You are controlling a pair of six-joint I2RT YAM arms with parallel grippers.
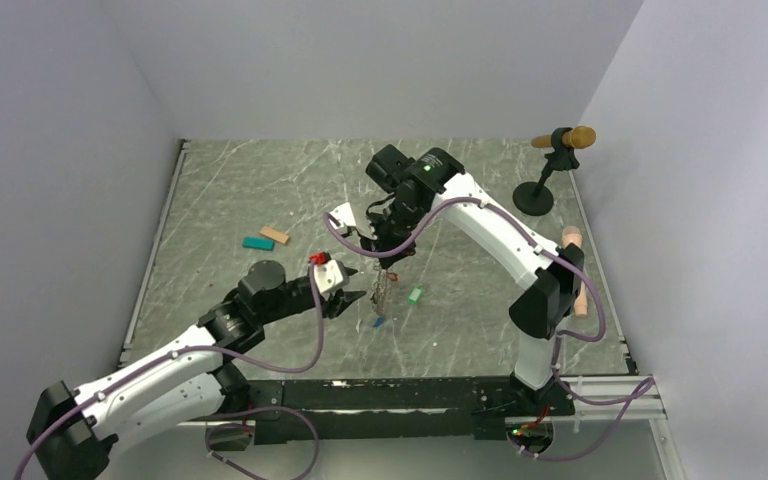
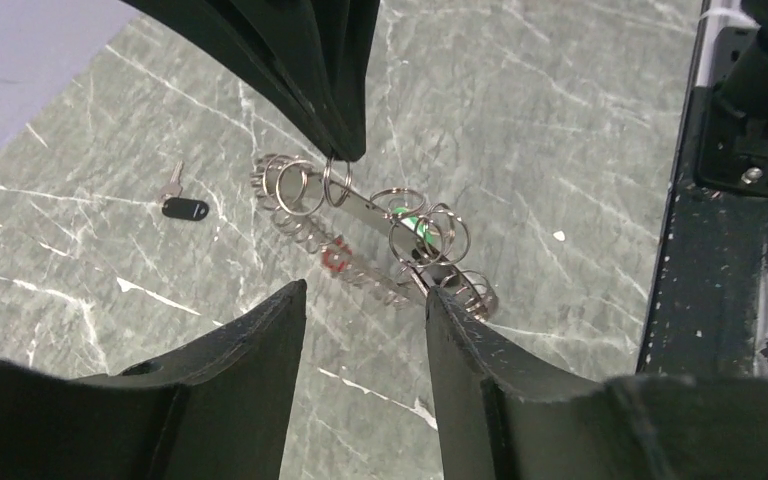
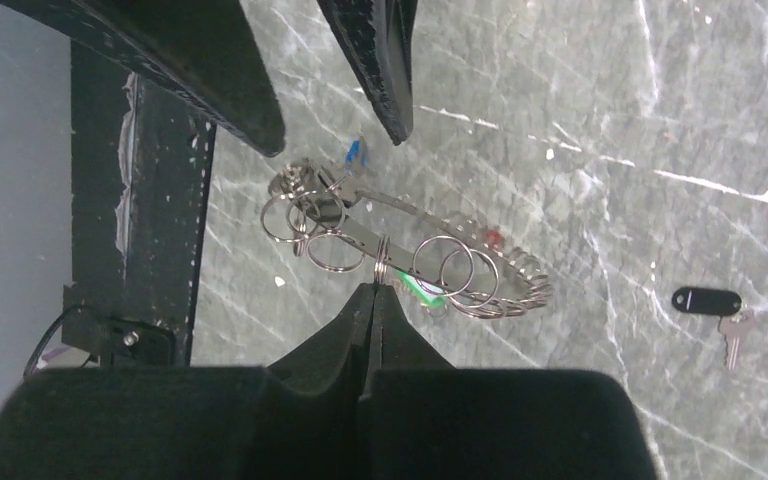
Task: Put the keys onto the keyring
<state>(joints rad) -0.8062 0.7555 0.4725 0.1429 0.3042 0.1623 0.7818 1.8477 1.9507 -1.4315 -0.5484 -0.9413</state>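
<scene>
The right hand (image 1: 385, 255) is pinched tight on one of the small wire loops of the keyring (image 1: 383, 290) and holds it up over the middle of the surface (image 1: 220, 190). The ring dangles beneath it. I cannot tell whether its lower end touches down.

The left hand (image 1: 355, 297) sits just beside the ring with its jaws partly apart and nothing between them. The green key (image 1: 416, 295) and the blue key (image 1: 378, 322) both lie on the surface near the hanging ring, and neither is threaded on. To my eye the job is at its start: the ring is presented and no key is in a grip. The next move seems to call for the left hand to close on the hanging ring.

The overhead view shows both arms and the two bright keys. It also shows a teal block (image 1: 257, 243) and a tan block (image 1: 275, 235) lying well off to the left. It gives the ring only as a dark dangle. The wrist views resolve it into a metal band strung with many split loops, and they show the right hand's pinch exactly. They also show a black-tagged key (image 2: 184, 208) lying apart on the surface, which I cannot pick out from above.
</scene>
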